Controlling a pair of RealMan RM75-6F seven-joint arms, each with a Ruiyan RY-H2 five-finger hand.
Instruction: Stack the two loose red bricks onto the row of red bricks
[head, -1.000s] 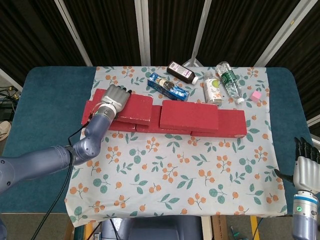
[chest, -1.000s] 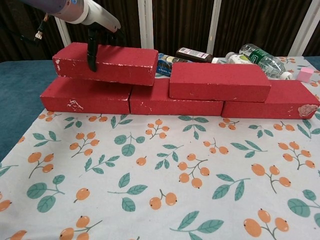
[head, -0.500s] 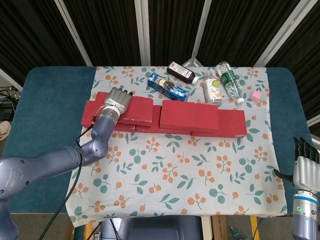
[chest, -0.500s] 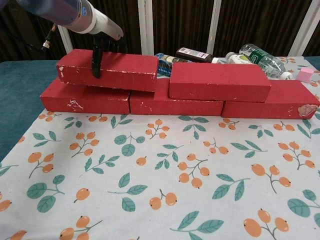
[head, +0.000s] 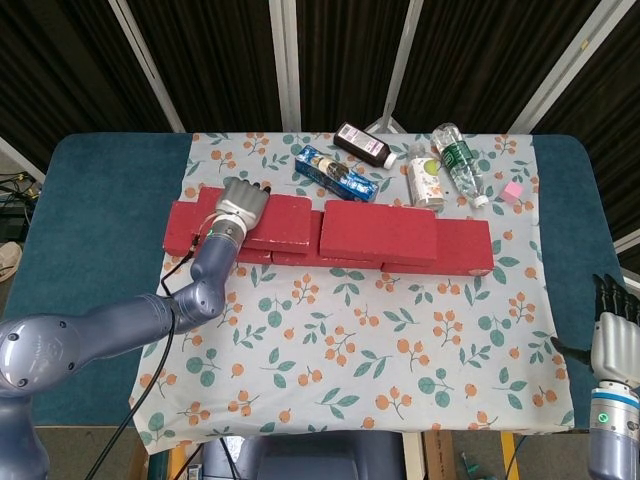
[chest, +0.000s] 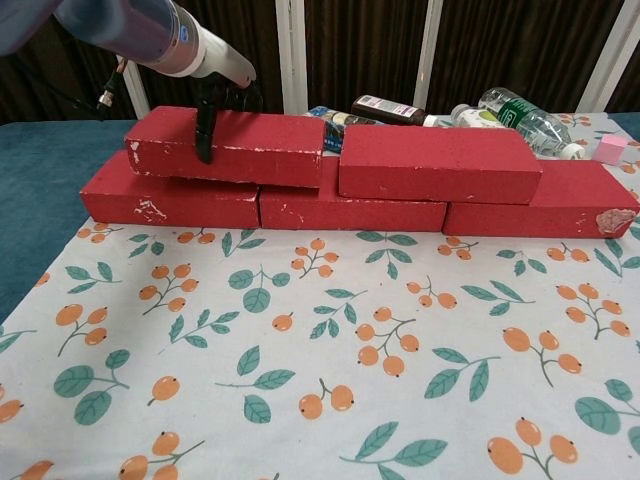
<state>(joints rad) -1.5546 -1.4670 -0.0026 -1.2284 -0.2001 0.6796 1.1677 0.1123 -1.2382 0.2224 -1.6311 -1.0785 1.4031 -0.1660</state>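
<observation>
- Two bricks sat on top of the row of bricks (chest: 350, 208); the right-hand top brick (chest: 438, 163) lay flat and square over the joint between the row's middle and right bricks; the left-hand top brick (chest: 232, 147) lay over the row's left end, its long axis running along the row, its right end close to the other top brick but, seen from the chest, apparently not quite touching.
- The left hand (head: 241, 203) rested on the left top brick from above, clamped on it; in the chest view a dark fingertip (chest: 205, 128) hung down the brick's front face while the rest of the hand covered its top; the grip at the far face was hidden.
- One relation mattered for the coming move, as I judged it: the held brick lay directly under the left hand and just left of its neighbour, so any last nudge would run rightward along the row's length; its underside appeared slightly raised at the left in the chest view, though I could not tell whether it had fully settled.
- The right hand (head: 615, 318) stood well clear of the row, off the cloth's (head: 370, 350) near right corner; its fingers pointed forward, about level, with nothing in them, but the frame edge hid how far apart they were; the left hand was by far the nearer.
- Behind the row lay several bottles (head: 445, 160) and a small pink cube (head: 512, 191), well apart from the stacking.
</observation>
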